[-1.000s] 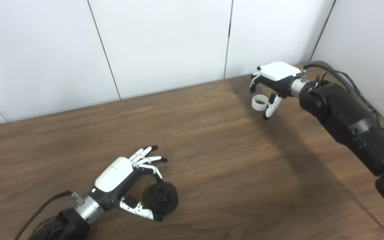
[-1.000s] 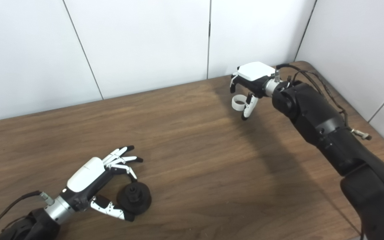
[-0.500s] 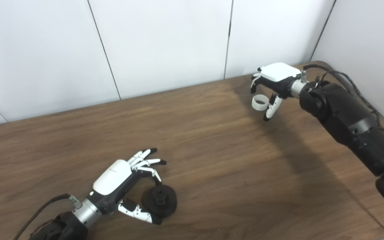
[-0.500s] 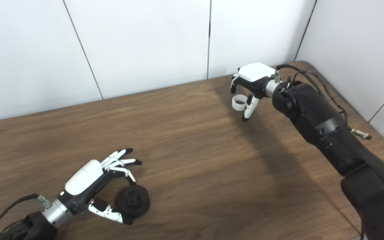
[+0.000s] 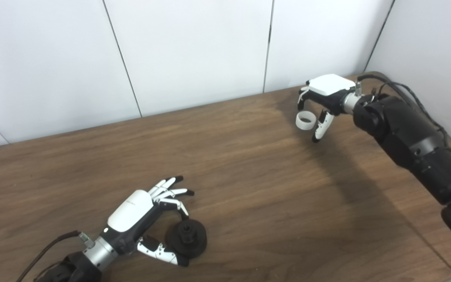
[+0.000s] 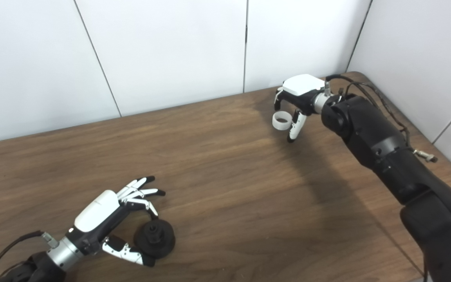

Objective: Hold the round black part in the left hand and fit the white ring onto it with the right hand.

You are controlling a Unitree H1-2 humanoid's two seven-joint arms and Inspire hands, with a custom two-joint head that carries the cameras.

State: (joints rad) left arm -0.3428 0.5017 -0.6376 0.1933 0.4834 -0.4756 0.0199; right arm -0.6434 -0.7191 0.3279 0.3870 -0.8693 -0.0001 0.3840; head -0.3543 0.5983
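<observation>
Near table's far corner (image 5: pixel 370 74): white ring (image 5: pixel 304 120)

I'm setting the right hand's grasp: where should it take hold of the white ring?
The white ring stands on the table with its opening upward. Probably best to pinch across the outer wall from above, with the right hand over it, leaving the bore free.

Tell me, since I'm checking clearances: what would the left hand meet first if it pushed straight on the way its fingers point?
Probably nothing near; the round black part is already held between the left hand's fingers and thumb; past it, bare wooden table.
</observation>
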